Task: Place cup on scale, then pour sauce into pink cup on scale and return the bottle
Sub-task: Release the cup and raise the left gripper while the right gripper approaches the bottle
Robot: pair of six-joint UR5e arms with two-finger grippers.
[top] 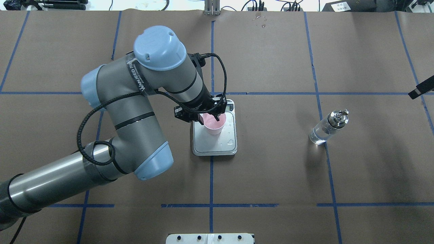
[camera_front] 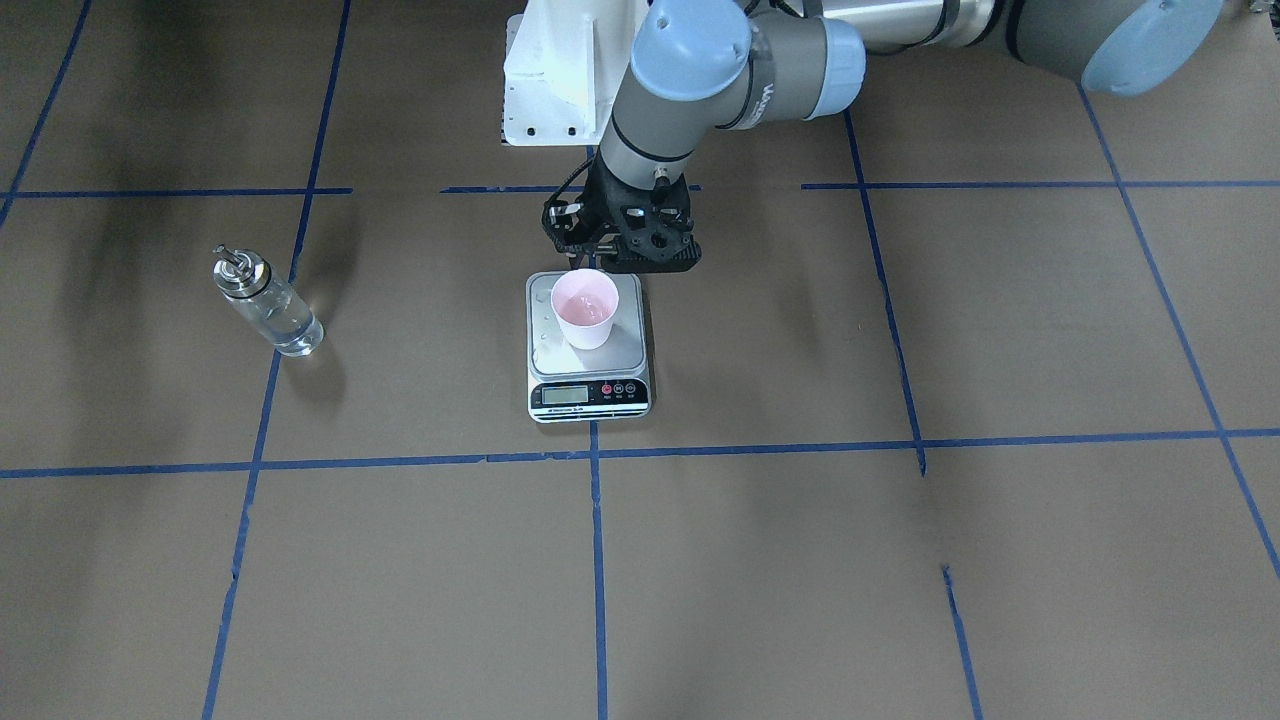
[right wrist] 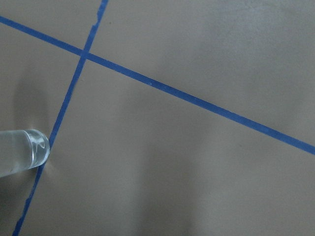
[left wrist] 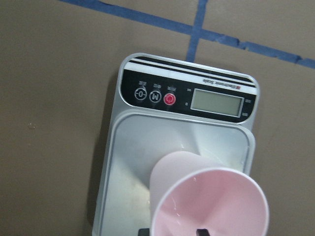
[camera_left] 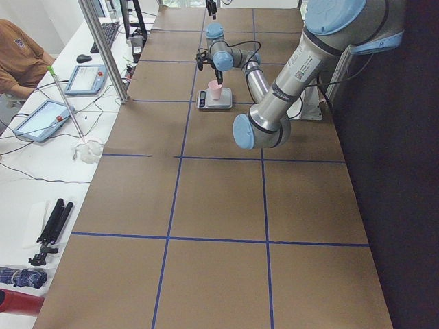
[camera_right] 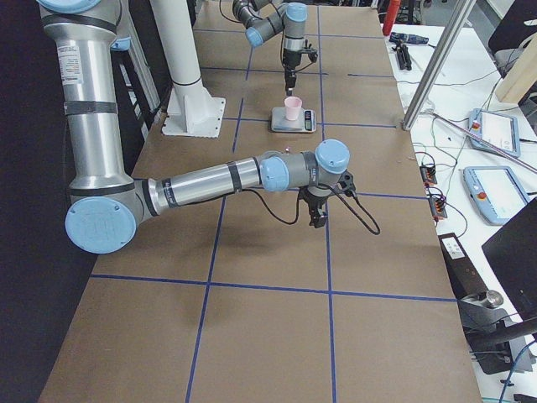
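Note:
The pale pink cup (camera_front: 585,308) (top: 214,126) stands upright on the silver scale (camera_front: 625,348) (top: 217,147) at mid-table. My left gripper (camera_front: 592,258) (top: 211,115) hangs just over the cup's robot-side rim, open and holding nothing. In the left wrist view the cup (left wrist: 206,196) fills the bottom, and one dark fingertip (left wrist: 199,231) shows over its mouth. The clear bottle (camera_front: 268,305) (top: 328,127) with clear sauce stands alone on my right side; its base (right wrist: 24,152) shows in the right wrist view. My right gripper (camera_right: 317,220) (top: 420,91) hovers away from it; I cannot tell whether it is open or shut.
Water drops lie on the scale platform. The white arm mount (camera_front: 560,80) stands behind the scale. A side bench with tablets (camera_left: 48,116), a metal pole (camera_left: 103,48) and a seated person (camera_left: 17,55) runs along the operators' side. Blue tape lines cross the brown table.

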